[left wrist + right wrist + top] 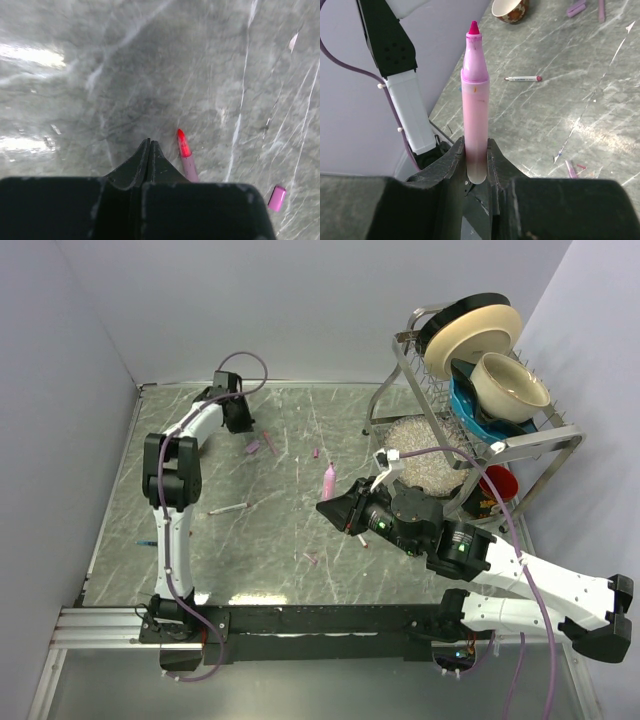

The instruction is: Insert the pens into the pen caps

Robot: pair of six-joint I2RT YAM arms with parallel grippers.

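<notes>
My right gripper [337, 504] [475, 146] is shut on a pale pink pen [474, 105] and holds it above the table, its magenta tip up; the pen also shows in the top view [328, 478]. My left gripper [240, 424] [149, 143] is shut and empty, low over the far left of the table. A pen with a red tip [184, 152] lies just right of it, and a pink cap [276, 198] lies further right. A white pen [230, 508] [522, 78] lies mid-table. A purple cap [252, 449], a pen [268, 443] and a small pink cap [316, 453] lie near the left gripper.
A wire dish rack [545, 445] with plates and a bowl stands at the back right, with a red cup [497, 483] under it. A thin pink piece [311, 559] lies near the front. A small bowl [510, 10] shows far off in the right wrist view.
</notes>
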